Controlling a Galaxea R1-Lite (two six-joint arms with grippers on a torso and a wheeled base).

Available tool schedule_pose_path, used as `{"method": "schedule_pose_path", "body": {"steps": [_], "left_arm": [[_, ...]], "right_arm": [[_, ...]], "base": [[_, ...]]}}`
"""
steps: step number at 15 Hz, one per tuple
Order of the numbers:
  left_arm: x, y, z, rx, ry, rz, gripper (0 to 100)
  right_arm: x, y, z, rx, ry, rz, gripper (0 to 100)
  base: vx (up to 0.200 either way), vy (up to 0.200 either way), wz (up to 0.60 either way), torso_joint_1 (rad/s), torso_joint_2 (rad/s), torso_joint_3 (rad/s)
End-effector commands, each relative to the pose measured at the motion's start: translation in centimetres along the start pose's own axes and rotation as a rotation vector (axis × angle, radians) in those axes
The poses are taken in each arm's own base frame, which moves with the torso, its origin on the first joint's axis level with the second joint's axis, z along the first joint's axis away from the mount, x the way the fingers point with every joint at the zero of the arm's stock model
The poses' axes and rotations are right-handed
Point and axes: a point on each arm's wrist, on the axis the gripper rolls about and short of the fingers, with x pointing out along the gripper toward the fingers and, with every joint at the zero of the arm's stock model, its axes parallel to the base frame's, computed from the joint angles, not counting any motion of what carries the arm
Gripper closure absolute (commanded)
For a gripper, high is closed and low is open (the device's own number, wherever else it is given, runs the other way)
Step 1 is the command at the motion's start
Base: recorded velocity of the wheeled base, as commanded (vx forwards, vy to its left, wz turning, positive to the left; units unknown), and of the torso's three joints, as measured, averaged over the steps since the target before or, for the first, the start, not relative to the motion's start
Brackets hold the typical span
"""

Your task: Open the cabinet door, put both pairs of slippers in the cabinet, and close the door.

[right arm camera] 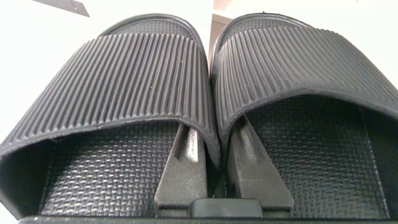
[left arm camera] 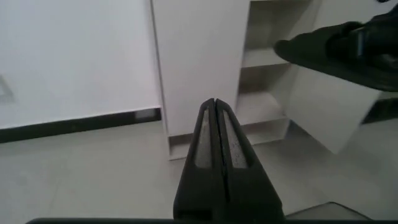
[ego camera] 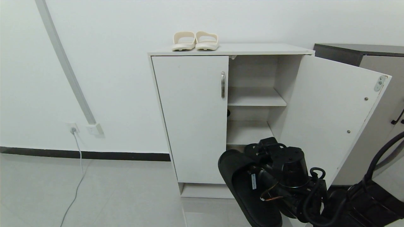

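White cabinet (ego camera: pixel 189 119) (door (ego camera: pixel 328 116) open) on grey floor (ego camera: pixel 110 195).

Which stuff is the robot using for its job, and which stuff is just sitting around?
For the job: black slippers, gripped in the right claw; cream slippers on top of the white cabinet; its open door.

Just sitting around: grey cabinet beside it; wall socket with a plugged-in cable.
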Motion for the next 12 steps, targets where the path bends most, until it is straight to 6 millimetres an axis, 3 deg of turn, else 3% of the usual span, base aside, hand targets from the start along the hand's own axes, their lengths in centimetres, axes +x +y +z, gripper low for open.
{"method": "schedule_pose_path", "body": {"steps": [1, 3, 5, 8, 10, 12], "left_arm": [[-0.01, 0.11, -0.11, 0.045, 0.000, 0.049, 100], [-0.11, 0.61, -0.17, 0.092, 0.016, 0.279, 100], [-0.21, 0.85, -0.62, 0.038, 0.057, 0.396, 100], [-0.14, 0.72, -0.60, -0.019, 0.045, 0.327, 100], [-0.41, 0.74, -0.66, 0.017, 0.020, 0.161, 100], [-0.75, 0.65, -0.80, 0.024, -0.023, 0.154, 100]], "right_arm": [[-0.11, -0.04, 0.03, 0.001, -0.001, 0.000, 100], [-0.12, -0.06, -0.01, 0.000, 0.000, -0.002, 100], [-0.15, -0.07, 0.04, 0.001, -0.001, -0.003, 100], [-0.07, -0.10, 0.04, 0.001, -0.007, -0.035, 100], [-0.10, -0.05, 0.12, 0.002, -0.010, -0.033, 100], [-0.17, 0.01, 0.02, -0.001, -0.007, -0.030, 100]], "base": [[0.000, 0.000, 0.00, 0.000, 0.00, 0.000], [0.000, 0.000, 0.00, 0.000, 0.00, 0.000], [0.000, 0.000, 0.00, 0.000, 0.00, 0.000], [0.000, 0.000, 0.00, 0.000, 0.00, 0.000], [0.000, 0.000, 0.00, 0.000, 0.00, 0.000], [0.000, 0.000, 0.00, 0.000, 0.00, 0.000]]}}
